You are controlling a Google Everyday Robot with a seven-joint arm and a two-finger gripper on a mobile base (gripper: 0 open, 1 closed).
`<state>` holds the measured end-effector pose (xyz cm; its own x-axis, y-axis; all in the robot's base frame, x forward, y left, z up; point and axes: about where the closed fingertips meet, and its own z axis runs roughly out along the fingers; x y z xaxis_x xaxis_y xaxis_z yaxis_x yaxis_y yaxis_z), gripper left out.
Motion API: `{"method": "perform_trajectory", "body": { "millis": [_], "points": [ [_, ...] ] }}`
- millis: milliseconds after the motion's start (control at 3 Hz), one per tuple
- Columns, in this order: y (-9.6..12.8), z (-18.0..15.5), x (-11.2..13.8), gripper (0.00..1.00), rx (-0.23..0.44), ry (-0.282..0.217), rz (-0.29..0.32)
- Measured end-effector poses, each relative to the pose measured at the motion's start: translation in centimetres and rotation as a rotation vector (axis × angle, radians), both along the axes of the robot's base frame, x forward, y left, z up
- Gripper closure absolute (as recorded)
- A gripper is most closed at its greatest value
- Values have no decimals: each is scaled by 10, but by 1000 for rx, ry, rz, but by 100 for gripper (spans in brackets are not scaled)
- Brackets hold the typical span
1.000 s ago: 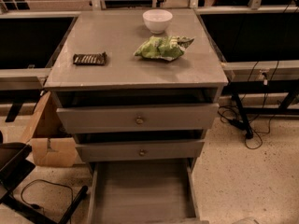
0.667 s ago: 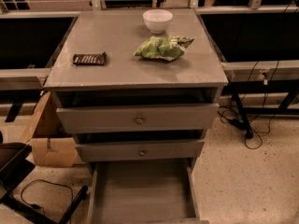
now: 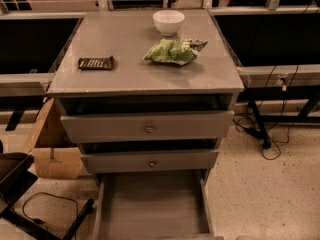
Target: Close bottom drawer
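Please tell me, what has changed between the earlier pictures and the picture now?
Nothing visibly changed. The bottom drawer stays pulled far out. The top drawer and middle drawer stay slightly open. The white bowl, green chip bag and dark snack bar lie where they were on the cabinet top. The gripper is not in view.

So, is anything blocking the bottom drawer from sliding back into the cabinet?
Nothing visible does. The bottom drawer is pulled out with nothing lying in it, and it runs straight under the middle drawer. The claw is out of view, so its own path cannot be judged.
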<state>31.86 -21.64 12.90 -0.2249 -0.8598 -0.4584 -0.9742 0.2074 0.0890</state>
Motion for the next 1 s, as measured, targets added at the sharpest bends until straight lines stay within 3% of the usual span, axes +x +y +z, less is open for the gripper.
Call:
{"method": "perform_trajectory", "body": {
  "millis": [333,667,1000],
  "points": [
    [23,-37,-9,100,7,-2,1],
    [60,-89,-22,100,16,-33,30],
    [88,-118,-8,100,30,-105,68]
  ]
}}
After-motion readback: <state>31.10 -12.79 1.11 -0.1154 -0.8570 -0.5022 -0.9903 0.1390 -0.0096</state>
